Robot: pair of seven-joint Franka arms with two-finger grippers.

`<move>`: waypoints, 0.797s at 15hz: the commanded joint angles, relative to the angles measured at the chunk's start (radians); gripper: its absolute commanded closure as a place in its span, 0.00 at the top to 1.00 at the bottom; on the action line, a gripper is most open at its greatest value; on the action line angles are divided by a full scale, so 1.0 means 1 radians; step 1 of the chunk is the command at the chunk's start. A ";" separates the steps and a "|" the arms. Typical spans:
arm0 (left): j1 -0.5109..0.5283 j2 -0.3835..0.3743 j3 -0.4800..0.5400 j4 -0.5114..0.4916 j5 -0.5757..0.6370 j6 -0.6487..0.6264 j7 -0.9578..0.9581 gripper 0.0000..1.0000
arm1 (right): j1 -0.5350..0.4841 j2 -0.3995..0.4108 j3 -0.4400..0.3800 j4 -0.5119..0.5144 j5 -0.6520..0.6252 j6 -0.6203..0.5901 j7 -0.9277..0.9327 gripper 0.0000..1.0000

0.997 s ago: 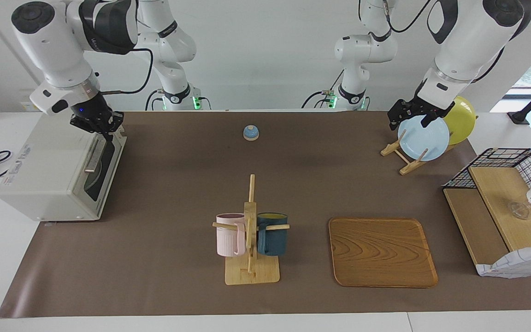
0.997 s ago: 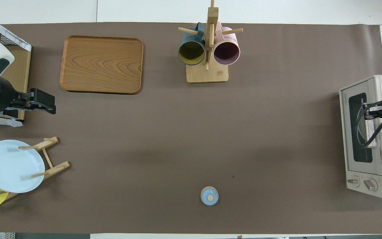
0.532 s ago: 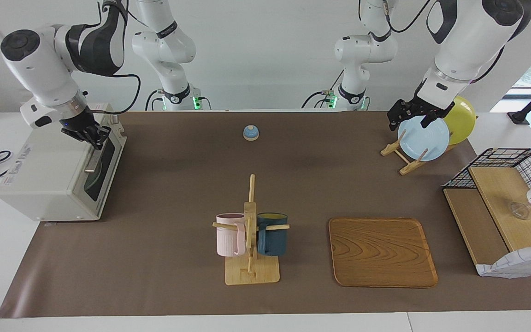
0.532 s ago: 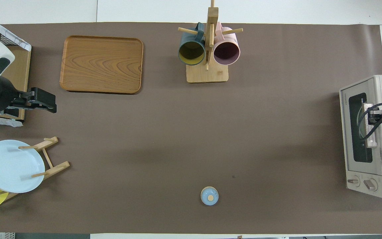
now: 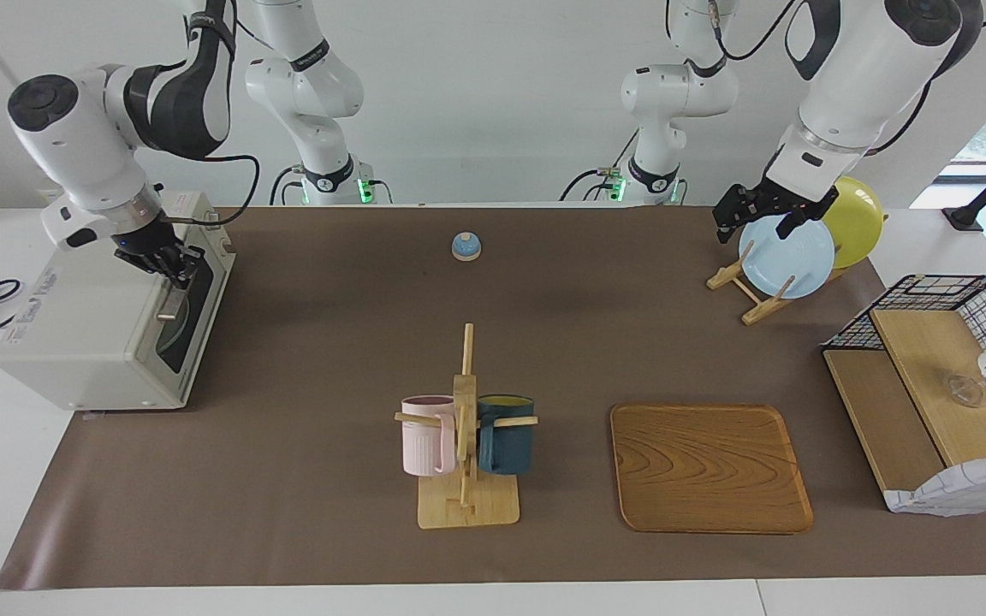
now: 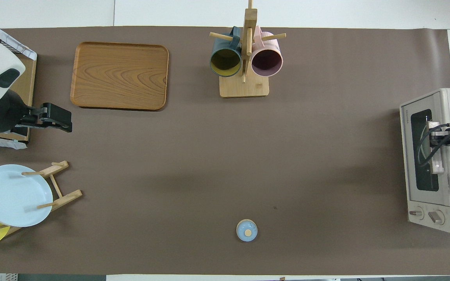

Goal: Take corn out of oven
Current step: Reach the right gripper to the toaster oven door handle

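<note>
Within 1 s, lowered right hand (image 5: 175, 261), clenched, from above oven (image 5: 108, 316) onto door handle (image 5: 169, 299). Door closed; corn unseen, presumably inside. Judged ready for door pull. Left hand (image 5: 754, 214) released, waiting beside plates (image 5: 788, 257).

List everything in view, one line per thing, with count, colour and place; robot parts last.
oven: 1, off-white, door closed, right arm's end of the table
corn: none visible
tray: 1, brown wood, far from the robots
mug rack: 1, pale wood, beside the tray
mugs: 2, pink and dark blue, hung on the rack
bell: 1, blue, near the robots
plates: 2, light blue and yellow, in a wooden stand
wire shelf: 1, black, left arm's end
right gripper: shut, at the oven's door handle
left gripper: open, above the table between plates and tray
</note>
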 commanded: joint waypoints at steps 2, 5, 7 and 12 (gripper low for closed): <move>-0.017 -0.022 0.008 -0.028 0.004 0.023 0.007 1.00 | -0.031 -0.004 0.012 -0.047 -0.016 0.036 -0.084 0.00; -0.017 -0.022 0.008 -0.028 0.004 0.025 0.007 1.00 | -0.018 -0.006 0.013 -0.072 -0.015 0.056 -0.076 0.00; -0.017 -0.022 0.008 -0.028 0.004 0.028 0.005 1.00 | -0.013 -0.006 0.013 -0.071 -0.015 0.062 -0.076 0.00; -0.017 -0.022 0.008 -0.028 0.002 0.032 0.005 1.00 | 0.050 0.016 0.016 -0.107 -0.010 0.137 -0.024 0.00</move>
